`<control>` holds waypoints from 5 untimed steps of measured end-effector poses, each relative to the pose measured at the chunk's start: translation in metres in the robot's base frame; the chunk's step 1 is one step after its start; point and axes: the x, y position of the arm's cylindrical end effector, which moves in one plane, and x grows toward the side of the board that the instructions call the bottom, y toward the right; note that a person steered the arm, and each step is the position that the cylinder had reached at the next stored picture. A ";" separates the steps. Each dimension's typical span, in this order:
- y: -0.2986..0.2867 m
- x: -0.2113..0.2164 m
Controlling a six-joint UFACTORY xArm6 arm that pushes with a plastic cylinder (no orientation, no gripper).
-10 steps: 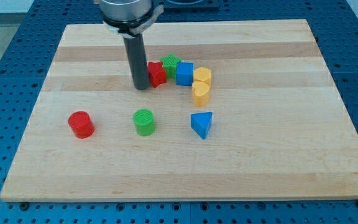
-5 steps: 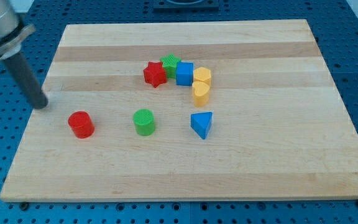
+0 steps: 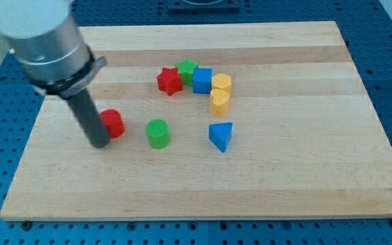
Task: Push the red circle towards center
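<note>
The red circle [image 3: 113, 122] is a short red cylinder on the wooden board [image 3: 203, 184], left of the middle. My tip [image 3: 99, 143] is right against its lower left side and hides part of it. The rod rises up and to the view's left from there. A green circle [image 3: 158, 133] stands a short way to the red circle's right.
A cluster sits above the middle: a red star [image 3: 169, 81], a green star [image 3: 186, 69], a blue cube [image 3: 202, 80] and two yellow blocks [image 3: 220, 84] [image 3: 220, 102]. A blue triangle [image 3: 220, 136] lies right of the green circle.
My tip swung from beside the red star out to the board's left edge, then came in behind the red circle. The red circle has moved right and slightly up.
</note>
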 end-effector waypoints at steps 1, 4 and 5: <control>0.038 -0.033; 0.043 -0.037; 0.031 -0.025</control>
